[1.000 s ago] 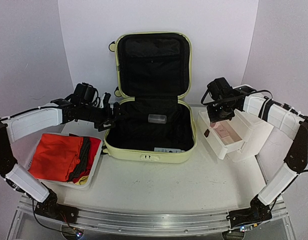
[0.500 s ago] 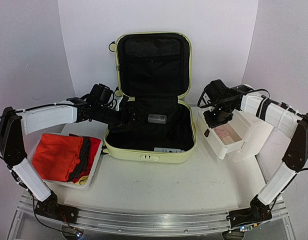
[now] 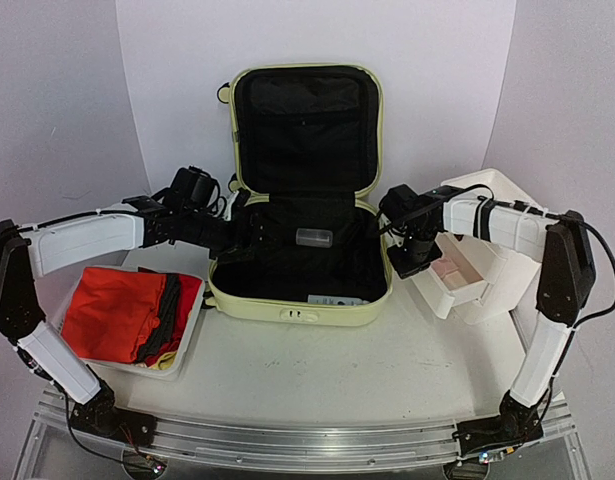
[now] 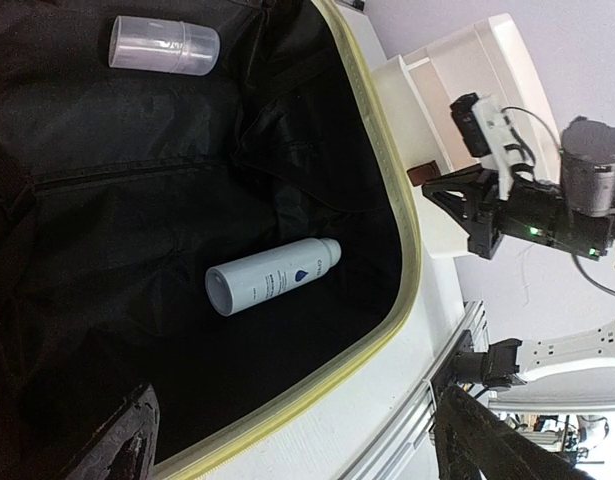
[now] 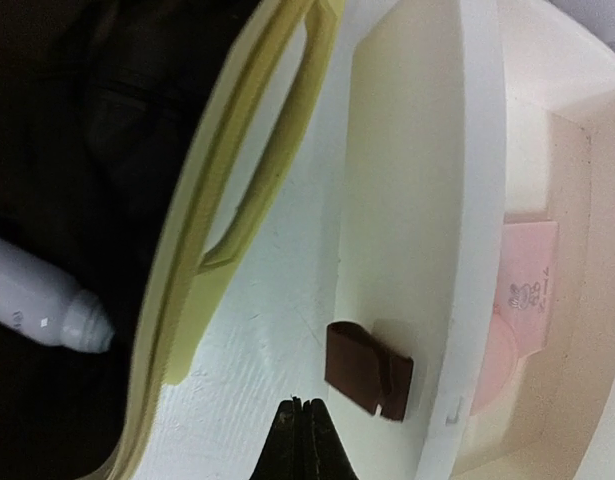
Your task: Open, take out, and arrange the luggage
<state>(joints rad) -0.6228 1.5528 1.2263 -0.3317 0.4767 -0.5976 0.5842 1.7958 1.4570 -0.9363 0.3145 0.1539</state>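
I log the luggage [image 3: 299,312] open at centre of table [image 3: 317,370], lid upright, white bottle [image 4: 274,276] lying inside; left gripper [image 3: 259,234]: fingers spread wide over its lining, empty; right gripper [image 5: 302,425]: fingers pressed together, empty, between luggage and drawer box [image 5: 427,200]

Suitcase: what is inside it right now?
Inside the suitcase, a white bottle and a clear plastic tube lie on the black lining. The left arm covers one back corner, so anything beneath it is hidden.

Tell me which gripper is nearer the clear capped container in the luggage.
Left. The left gripper hangs inside the luggage beside the clear container; the right gripper is outside the right rim.
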